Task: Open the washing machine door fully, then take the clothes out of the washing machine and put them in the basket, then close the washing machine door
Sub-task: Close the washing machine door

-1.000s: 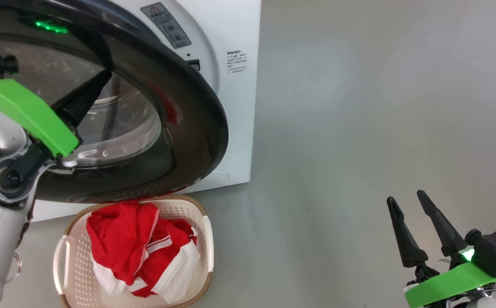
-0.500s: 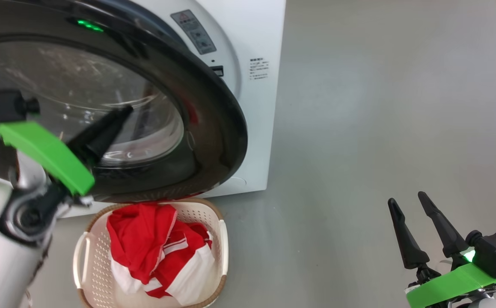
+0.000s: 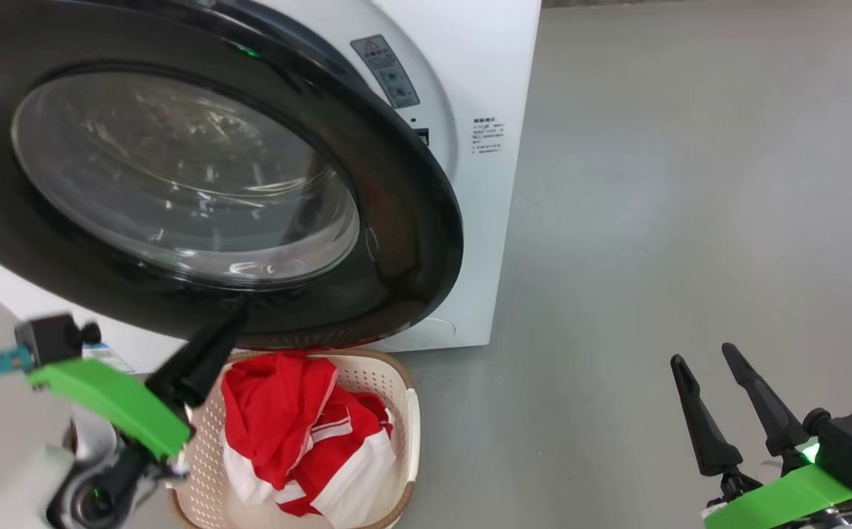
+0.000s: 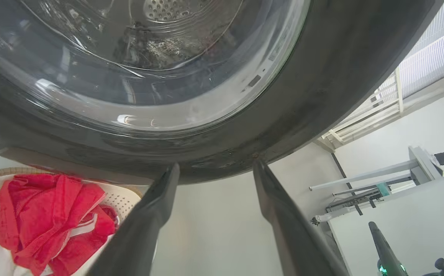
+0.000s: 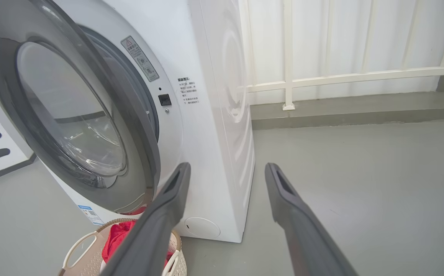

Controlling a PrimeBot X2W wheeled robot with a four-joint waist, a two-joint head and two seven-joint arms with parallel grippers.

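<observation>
Since the earlier frames, the left pincer (image 4: 216, 165) has come away from the glass of the door (image 3: 411, 242) and dropped below the door's lower black rim. Its fingers, then together, now stand spread and released, with nothing between them. In the left wrist view the two tips sit just under the rim; contact cannot be confirmed. The door hangs partly open from the washer (image 3: 499, 73), with its glass bowl facing outward and a gap to the washer front showing in the right wrist view. The basket (image 3: 411, 411) stands on the floor (image 3: 690, 184) directly before the washer, partly beneath the door's lower rim. The clothes (image 3: 286, 411), red with white bands, lie heaped inside it. The right pincer (image 3: 703, 354) hangs well to the right of the washer above bare floor, released, with its fingers apart and empty and the tips pointing toward the washer's front corner. The drum is seen only dimly through the glass, so its contents cannot be told.
</observation>
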